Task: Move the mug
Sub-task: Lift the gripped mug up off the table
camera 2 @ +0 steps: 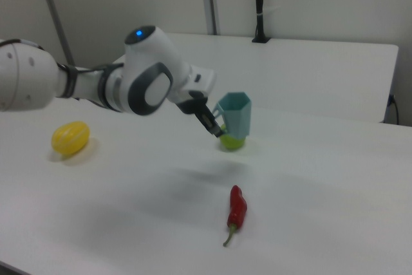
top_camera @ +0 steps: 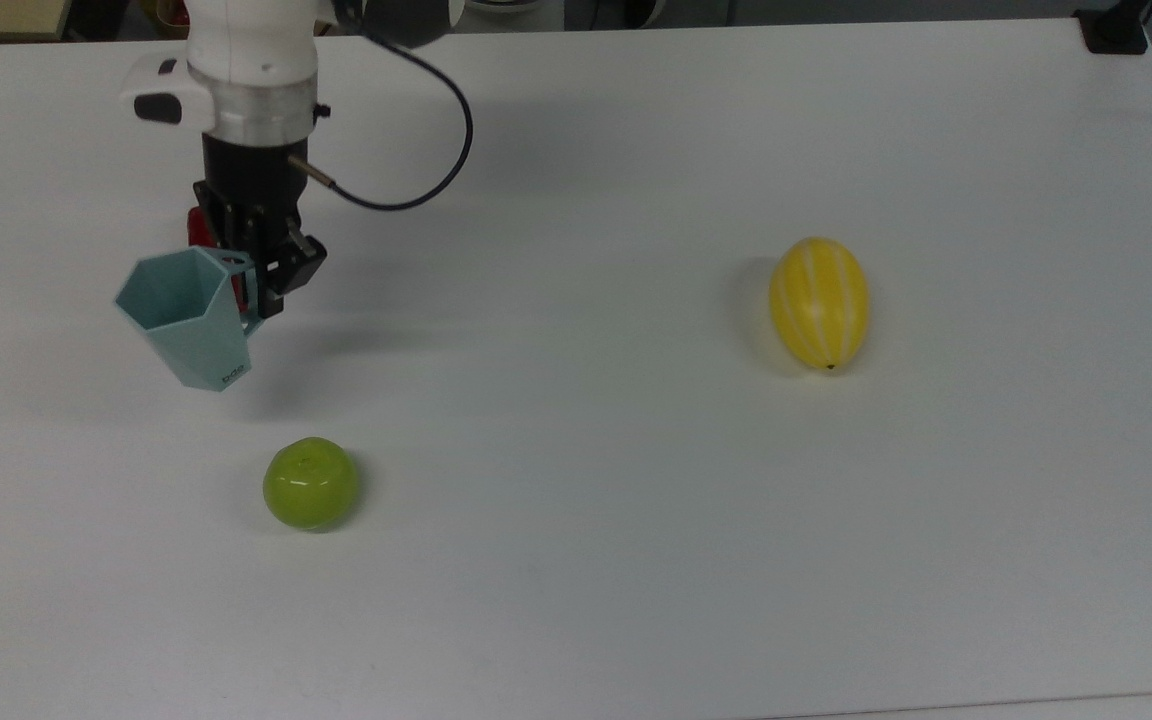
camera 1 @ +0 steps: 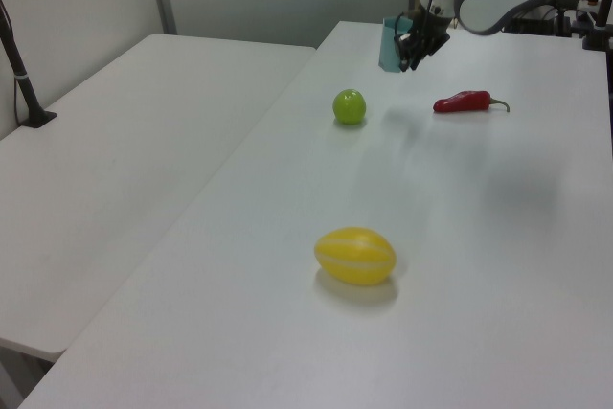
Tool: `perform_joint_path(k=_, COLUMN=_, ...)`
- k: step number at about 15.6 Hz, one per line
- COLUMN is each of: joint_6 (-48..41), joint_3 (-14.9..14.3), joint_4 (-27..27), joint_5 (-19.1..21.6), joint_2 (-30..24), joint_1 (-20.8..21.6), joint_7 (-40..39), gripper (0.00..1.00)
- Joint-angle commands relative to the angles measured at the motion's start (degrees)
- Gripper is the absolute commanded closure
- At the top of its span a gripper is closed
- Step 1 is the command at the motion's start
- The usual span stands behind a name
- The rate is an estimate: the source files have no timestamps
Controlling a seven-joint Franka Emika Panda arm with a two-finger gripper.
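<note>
The pale teal faceted mug [top_camera: 186,315] [camera 1: 389,43] [camera 2: 235,116] hangs in the air above the white table [top_camera: 636,500], mouth up and slightly tilted. My gripper [top_camera: 254,278] [camera 1: 412,48] [camera 2: 216,122] is shut on its angular handle, holding it from the side. In the top view the mug is at the left, above and left of the green fruit [top_camera: 310,483]. Its shadow lies on the table below.
A green round fruit [camera 1: 350,106] [camera 2: 230,143] sits near the mug. A red chili pepper [camera 1: 465,102] [camera 2: 236,209] [top_camera: 199,228] lies on the table under the arm. A yellow striped melon [top_camera: 820,302] [camera 1: 355,256] [camera 2: 70,138] rests far off at the top view's right.
</note>
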Motion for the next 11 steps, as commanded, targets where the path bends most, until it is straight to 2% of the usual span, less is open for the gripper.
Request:
perform_joint_path(k=1, joint_6=-6.97, joint_3=3.02, joint_4=-0.20, joint_5=-1.02, joint_2=-7.55, joint_1=0.22, joint_7=1.40, gripper=1.00)
perform_joint_path(k=7, joint_6=-18.47, joint_3=8.91, joint_4=0.59, joint_5=-0.32, joint_2=-13.63, joint_1=0.22, joint_7=-1.13, gripper=1.00)
perform_joint_path(k=11, joint_6=-27.09, joint_3=13.31, joint_4=-0.02, joint_5=1.52, joint_2=-15.47, joint_1=0.13, joint_7=-11.84, gripper=1.00)
